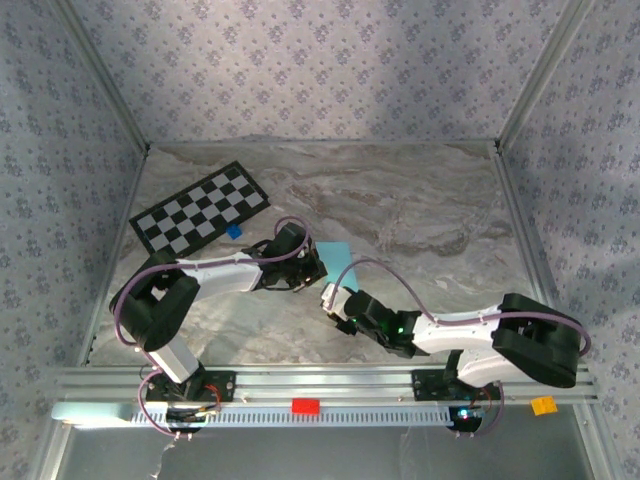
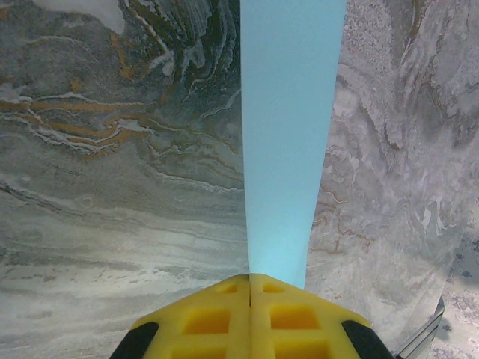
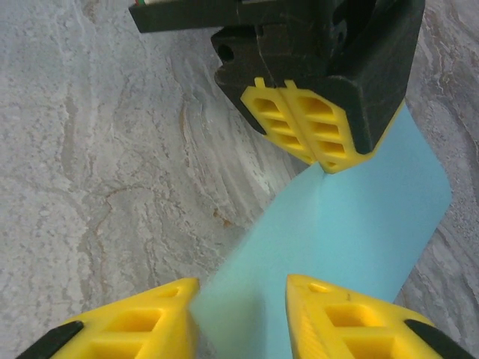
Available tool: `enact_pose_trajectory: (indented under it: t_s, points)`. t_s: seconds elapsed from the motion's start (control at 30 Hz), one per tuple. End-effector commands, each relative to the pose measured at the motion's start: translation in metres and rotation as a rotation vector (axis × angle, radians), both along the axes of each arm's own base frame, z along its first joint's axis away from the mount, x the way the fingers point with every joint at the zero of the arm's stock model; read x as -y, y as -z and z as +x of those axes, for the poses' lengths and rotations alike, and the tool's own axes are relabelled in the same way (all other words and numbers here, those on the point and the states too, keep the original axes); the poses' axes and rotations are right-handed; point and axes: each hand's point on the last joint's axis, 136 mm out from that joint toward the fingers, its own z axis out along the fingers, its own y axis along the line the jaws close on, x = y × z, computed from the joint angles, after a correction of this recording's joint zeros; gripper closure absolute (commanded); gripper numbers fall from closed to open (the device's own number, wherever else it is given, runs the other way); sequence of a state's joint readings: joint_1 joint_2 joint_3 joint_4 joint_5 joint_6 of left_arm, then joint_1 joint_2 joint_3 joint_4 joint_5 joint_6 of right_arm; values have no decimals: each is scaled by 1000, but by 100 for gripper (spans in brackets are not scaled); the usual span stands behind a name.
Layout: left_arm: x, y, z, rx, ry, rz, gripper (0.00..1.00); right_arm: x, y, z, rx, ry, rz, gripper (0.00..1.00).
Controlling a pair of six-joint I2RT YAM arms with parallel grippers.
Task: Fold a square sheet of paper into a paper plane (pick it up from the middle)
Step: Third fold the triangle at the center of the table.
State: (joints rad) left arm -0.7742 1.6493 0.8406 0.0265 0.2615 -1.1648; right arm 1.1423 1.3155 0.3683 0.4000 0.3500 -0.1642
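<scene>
Paper (image 1: 336, 256), light sky-blue, sat near the middle of the marble table (image 1: 430, 210), caught between the tips of both arms. From above we saw it as a small blue patch just beyond the left gripper (image 1: 310, 268), with the right gripper (image 1: 330, 298) close on its near side.

In the left wrist view, the paper (image 2: 288, 149) appeared as a long strip. Its long axis ran straight ahead from the left gripper (image 2: 250, 278) and widened toward the top of the picture. The yellow fingers were pressed together with the paper's near end pinched between them.

In the right wrist view, the paper (image 3: 359, 239) ran on a diagonal from lower left to upper right. The left gripper (image 3: 320, 161) clamped its upper edge from above. The right gripper (image 3: 243, 299) had its jaws apart, with the paper's lower end lying in the gap. We could not tell whether its fingers touched the sheet.

A checkerboard (image 1: 200, 208) lay at the far left, with a small blue block (image 1: 234, 231) just beside it.
</scene>
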Motion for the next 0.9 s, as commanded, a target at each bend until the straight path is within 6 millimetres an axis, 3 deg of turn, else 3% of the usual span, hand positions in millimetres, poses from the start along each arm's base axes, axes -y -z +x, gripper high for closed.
enact_pose_trajectory:
  t_s: [0.0,0.17,0.3,0.53,0.73,0.87]
  points:
    - [0,-6,4,7,-16,-10,99,-2,-3,-6,-20,-9,33,63]
    - [0,-6,4,5,-17,-9,99,5,5,-9,-24,-10,6,61]
    - [0,-7,4,8,-18,-9,99,1,7,-12,-23,-42,-7,49]
    - [0,-6,4,5,-16,-11,99,-8,8,-9,18,-48,-23,39]
    - [0,-7,4,7,-19,-13,99,-11,2,0,86,7,-20,40]
    - [-2,-7,4,9,-22,-12,99,-6,-1,3,106,45,-21,48]
